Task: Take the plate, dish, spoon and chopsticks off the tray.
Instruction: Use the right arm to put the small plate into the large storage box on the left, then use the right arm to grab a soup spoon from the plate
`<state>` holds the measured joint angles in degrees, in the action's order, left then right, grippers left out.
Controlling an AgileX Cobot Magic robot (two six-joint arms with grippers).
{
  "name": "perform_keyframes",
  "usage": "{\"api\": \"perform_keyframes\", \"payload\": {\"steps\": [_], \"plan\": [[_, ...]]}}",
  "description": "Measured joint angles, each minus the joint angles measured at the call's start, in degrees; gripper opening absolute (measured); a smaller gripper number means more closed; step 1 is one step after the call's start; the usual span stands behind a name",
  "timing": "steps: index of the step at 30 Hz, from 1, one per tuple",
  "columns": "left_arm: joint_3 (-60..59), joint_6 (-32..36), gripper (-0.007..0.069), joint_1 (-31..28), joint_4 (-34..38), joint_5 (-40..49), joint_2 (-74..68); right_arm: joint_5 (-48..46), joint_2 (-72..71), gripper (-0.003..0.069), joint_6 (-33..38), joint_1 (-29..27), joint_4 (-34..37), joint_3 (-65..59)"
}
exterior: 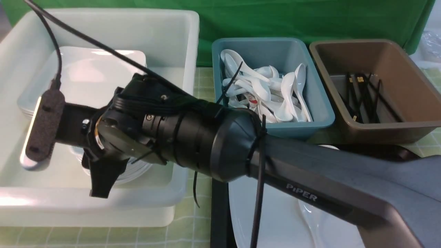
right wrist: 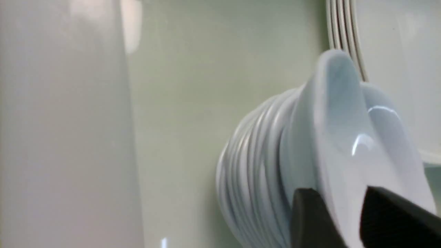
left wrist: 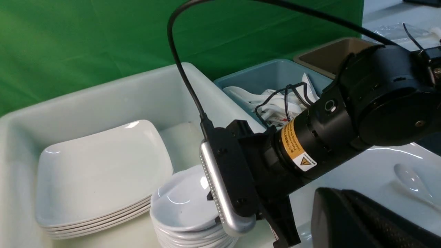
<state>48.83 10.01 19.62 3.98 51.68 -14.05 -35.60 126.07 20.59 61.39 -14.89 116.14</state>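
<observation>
Right claw (right wrist: 346, 210): clamped on dish (right wrist: 341, 137) rim | dish: tilted against stack (right wrist: 248, 179) in white tub (exterior: 187, 31) | handling: likely light, rigid, glossy-slippery, chip-prone; hold rim, release low | left claw (left wrist: 344, 213): shut, empty

The big tub (exterior: 165, 31) sits left — stacked plates (exterior: 86, 72) at its back, bowls (left wrist: 182, 203) in front. Right of it comes the spoon bin (exterior: 299, 124), then the stick tub (exterior: 406, 79) (far right). Nearer lies the tray (exterior: 218, 213), with the plate (exterior: 268, 213) on it.
</observation>
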Motion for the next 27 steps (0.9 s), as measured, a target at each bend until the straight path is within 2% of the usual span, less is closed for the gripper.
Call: {"api": "perform_keyframes", "payload": {"steps": [1,3,5,8,11,13,15,17,18,20,24,25,27], "plan": [[0.0,0.0,0.0012,0.0,0.1,0.0,0.0,-2.1,-0.8,0.0449,0.0,0.0,-0.2,0.1],[0.0,0.0,0.0012,0.0,0.1,0.0,0.0,-5.8,-2.3,0.0522,-0.1,0.3,-0.2,0.2],[0.0,0.0,0.0012,0.0,0.1,-0.2,-0.1,-12.6,-5.1,0.0559,-0.9,0.7,-0.2,0.2],[0.0,0.2,0.0012,0.0,0.1,-0.4,-1.6,-25.8,-10.8,0.0554,-5.7,0.9,-0.2,0.2],[0.0,1.2,0.0012,0.0,0.4,-0.5,-5.1,-31.2,-17.5,0.0491,-12.2,-0.8,0.0,-1.9],[0.0,2.0,0.0012,0.0,0.9,-0.7,-7.2,-31.3,-20.7,0.0444,-15.1,-2.4,0.0,-5.0],[0.0,2.4,0.0012,0.0,1.9,-0.9,-10.2,-31.2,-26.6,0.0388,-21.3,-5.1,0.0,-11.9],[0.0,2.6,0.0012,0.0,3.0,-1.1,-11.4,-31.2,-29.7,0.0374,-24.8,-6.7,0.0,-16.8],[0.0,3.5,0.0012,0.0,4.0,-1.8,-12.4,-31.1,-33.2,0.037,-29.6,-8.6,0.0,-23.3],[0.0,5.3,0.0012,0.0,5.8,-3.5,-13.3,-30.9,-38.2,0.0381,-37.5,-11.7,0.2,-36.0],[0.0,6.8,0.0012,0.0,7.8,-6.1,-13.5,-27.7,-40.9,0.042,-44.8,-15.9,3.2,-48.9],[0.0,6.8,0.0012,0.0,7.9,-6.7,-13.5,-24.9,-40.9,0.0437,-46.2,-17.5,4.9,-52.9],[0.0,7.2,0.0012,0.0,8.0,-7.2,-13.5,-13.1,-40.1,0.0474,-48.1,-22.1,10.4,-61.2]]}}
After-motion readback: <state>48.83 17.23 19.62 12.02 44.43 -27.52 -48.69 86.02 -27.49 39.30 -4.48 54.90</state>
